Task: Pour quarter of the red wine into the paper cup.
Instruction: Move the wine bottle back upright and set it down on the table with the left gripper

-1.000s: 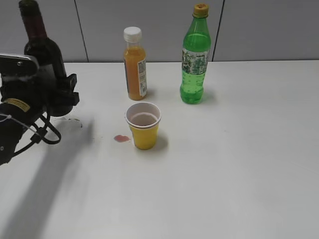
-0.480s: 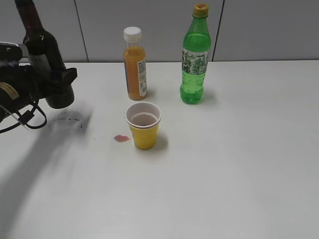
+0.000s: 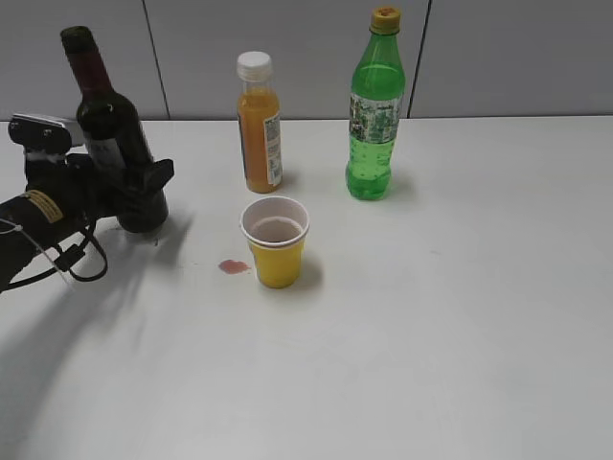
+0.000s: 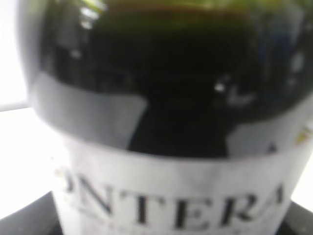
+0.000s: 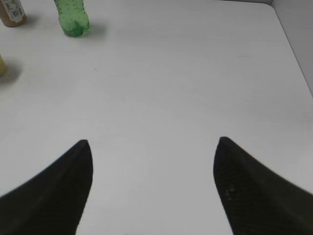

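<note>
The red wine bottle (image 3: 107, 125), dark glass with dark red neck foil, stands nearly upright at the left of the table, leaning slightly left. My left gripper (image 3: 134, 192) is shut around its lower body. In the left wrist view the bottle (image 4: 166, 98) fills the frame, its white label reading "NTERA". The yellow paper cup (image 3: 277, 251) stands right of the bottle with reddish liquid in its bottom. My right gripper (image 5: 152, 147) is open and empty over bare table; it is out of the exterior view.
An orange juice bottle (image 3: 259, 125) and a green soda bottle (image 3: 374, 110) stand behind the cup. A small red spill (image 3: 233, 266) lies left of the cup. The white table (image 3: 460, 316) stretches to the right.
My left gripper has moved the wine bottle rightward and lower, closer to the cup. The cup and the other bottles have not moved.
</note>
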Motion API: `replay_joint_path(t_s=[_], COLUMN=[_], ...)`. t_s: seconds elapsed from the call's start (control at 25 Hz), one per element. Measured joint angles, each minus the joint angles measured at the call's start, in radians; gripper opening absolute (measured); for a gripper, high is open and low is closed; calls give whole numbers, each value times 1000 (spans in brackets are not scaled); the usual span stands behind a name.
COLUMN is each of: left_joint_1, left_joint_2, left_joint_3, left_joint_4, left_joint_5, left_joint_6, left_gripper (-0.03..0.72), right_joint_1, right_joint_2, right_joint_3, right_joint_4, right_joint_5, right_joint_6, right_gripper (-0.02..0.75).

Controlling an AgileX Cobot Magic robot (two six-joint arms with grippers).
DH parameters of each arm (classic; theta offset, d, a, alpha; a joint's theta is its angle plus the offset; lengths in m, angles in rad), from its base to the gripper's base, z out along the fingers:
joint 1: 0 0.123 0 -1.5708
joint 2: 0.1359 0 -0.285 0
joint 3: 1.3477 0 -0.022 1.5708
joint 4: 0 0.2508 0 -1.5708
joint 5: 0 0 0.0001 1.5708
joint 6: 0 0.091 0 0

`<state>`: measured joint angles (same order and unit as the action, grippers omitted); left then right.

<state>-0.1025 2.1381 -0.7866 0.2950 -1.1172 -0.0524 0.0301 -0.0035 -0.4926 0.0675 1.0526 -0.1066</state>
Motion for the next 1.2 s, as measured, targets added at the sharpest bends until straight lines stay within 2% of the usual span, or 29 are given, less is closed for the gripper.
replay_joint_path(t_s=[0.84,0.92,1.04,1.2], left_joint_1=[-1,-1,-1,-1], left_joint_2=[46,46,33,4], left_joint_3=[-1,-1,-8,15], left_joint_4=[46,46,42,41], left_joint_5=[-26,-44,-85,-91], left_joint_6=[29,29,29,29], left_gripper=[531,562,660,682], right_joint_1=[0,0,0,0], right_joint_2=[0,0,0,0], right_joint_3=[0,0,0,0], right_joint_4=[1,1,1,1], right_joint_5=[0,0,0,0], right_joint_6=[0,0,0,0], right_gripper=[585,585,585,585])
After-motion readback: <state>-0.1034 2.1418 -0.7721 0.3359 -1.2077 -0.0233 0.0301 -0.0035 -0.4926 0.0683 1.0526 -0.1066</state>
